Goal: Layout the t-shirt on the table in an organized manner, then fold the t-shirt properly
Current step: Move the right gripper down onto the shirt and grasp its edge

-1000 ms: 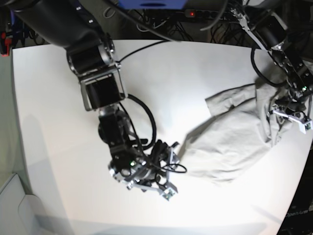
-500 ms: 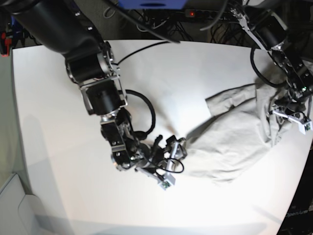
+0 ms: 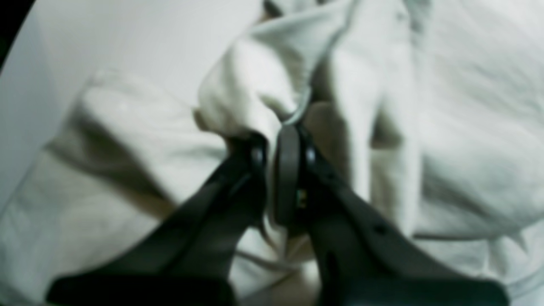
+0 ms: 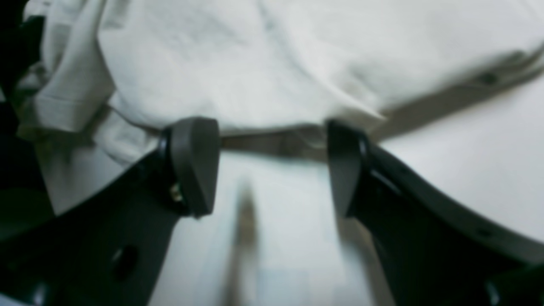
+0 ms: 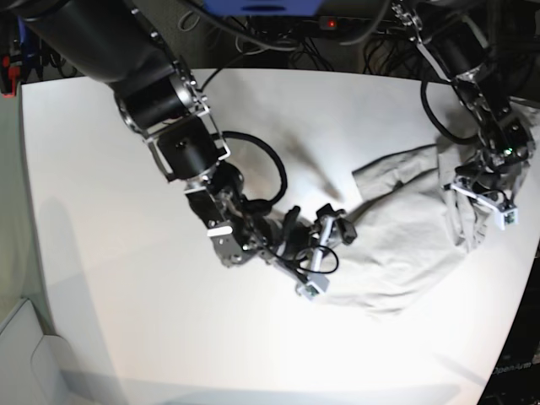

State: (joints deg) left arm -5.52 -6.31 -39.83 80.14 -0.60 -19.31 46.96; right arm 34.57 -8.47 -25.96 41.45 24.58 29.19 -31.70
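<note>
Right pincer reached t-shirt hem; wrist view shows it agape.

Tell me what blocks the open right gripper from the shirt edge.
Nothing visible. The right gripper stands open at the t-shirt edge, with only bare table between its jaws and the cloth.

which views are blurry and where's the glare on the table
Both wrist views are soft: the t-shirt folds in the left wrist view, the cloth edge in the right wrist view. The base view is sharper, with bright glare on the table near its middle and bowed edges.
</note>
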